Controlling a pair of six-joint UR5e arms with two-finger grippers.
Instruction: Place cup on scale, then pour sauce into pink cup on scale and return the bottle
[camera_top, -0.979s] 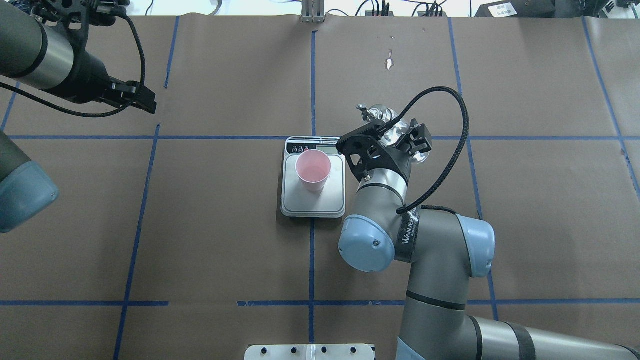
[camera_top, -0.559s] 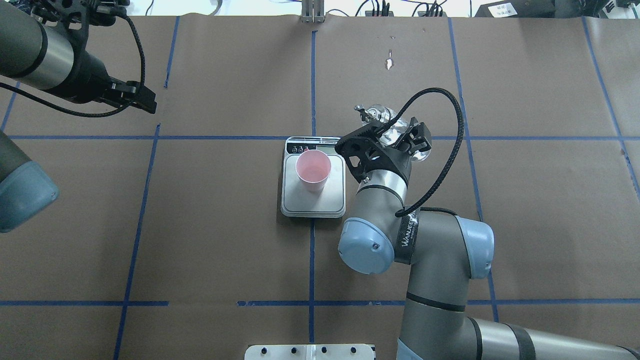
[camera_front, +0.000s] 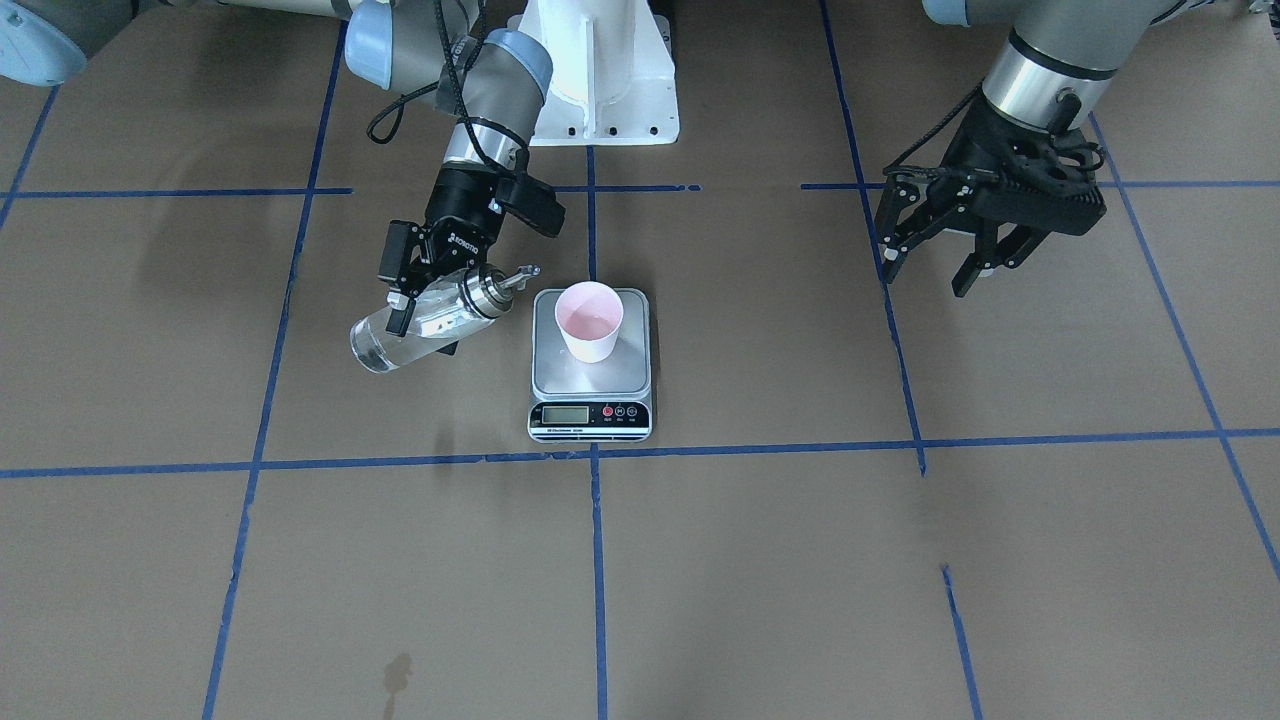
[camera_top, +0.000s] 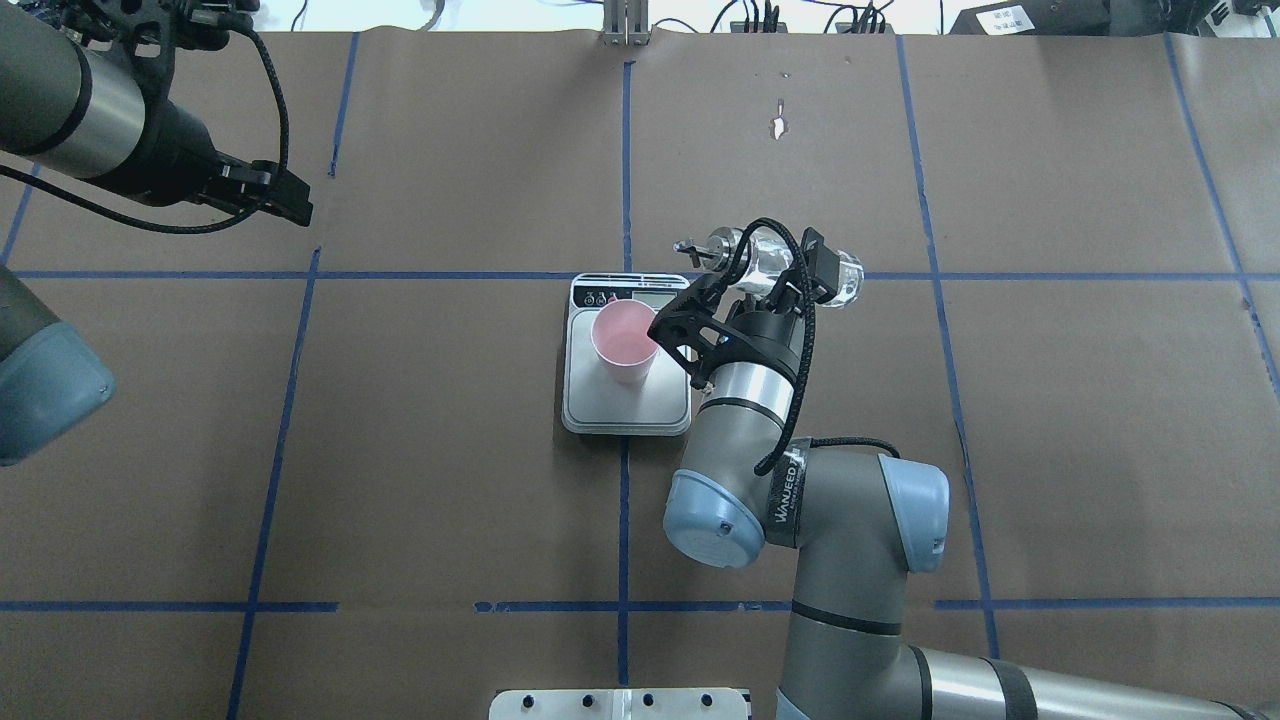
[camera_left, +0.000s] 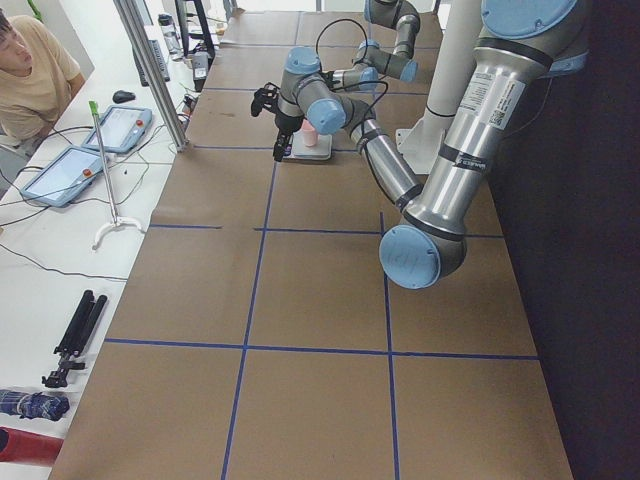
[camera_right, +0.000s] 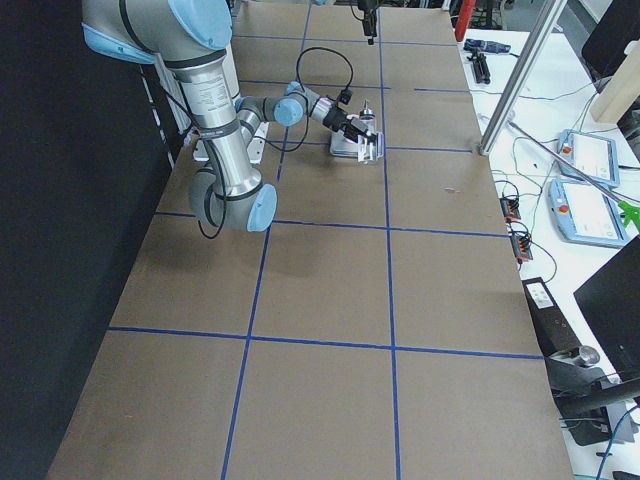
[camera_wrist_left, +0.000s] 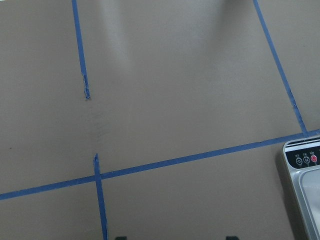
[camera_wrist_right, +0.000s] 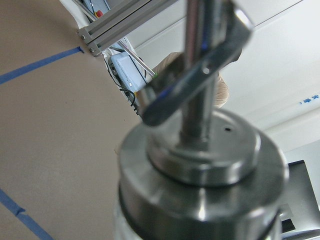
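**Front and overhead views.** We see the cup (camera_front: 589, 320) (camera_top: 625, 343) standing upright on the platform of the scale (camera_front: 560, 378) (camera_top: 625, 412), at about the middle. The scale lies flat on the brown-papered table (camera_top: 450, 500), near a crossing of blue tape lines (camera_front: 760, 443).

The right gripper (camera_front: 428, 305) pinches the bottle (camera_front: 385, 345) (camera_top: 762, 258) across its glass body, one finger on either side. We see the bottle held in the air, tipped almost onto its side, with the glass base pointing away from the scale and the metal spout (camera_front: 520, 272) pointing toward the cup. In the front view the spout tip stops just short of the cup's rim, and in the overhead view it lies beyond the scale's display edge, not over the cup's mouth. The sauce is too clear for us to judge its level in the bottle or in the cup.

The left gripper (camera_front: 928, 282) (camera_top: 290, 200) hangs above bare table with its fingers spread and nothing between them, well apart from the scale.

**Wrist views.** The right wrist camera shows the bottle's metal collar (camera_wrist_right: 200, 165) and spout at close range. The left wrist camera shows one corner of the scale (camera_wrist_left: 305, 170).
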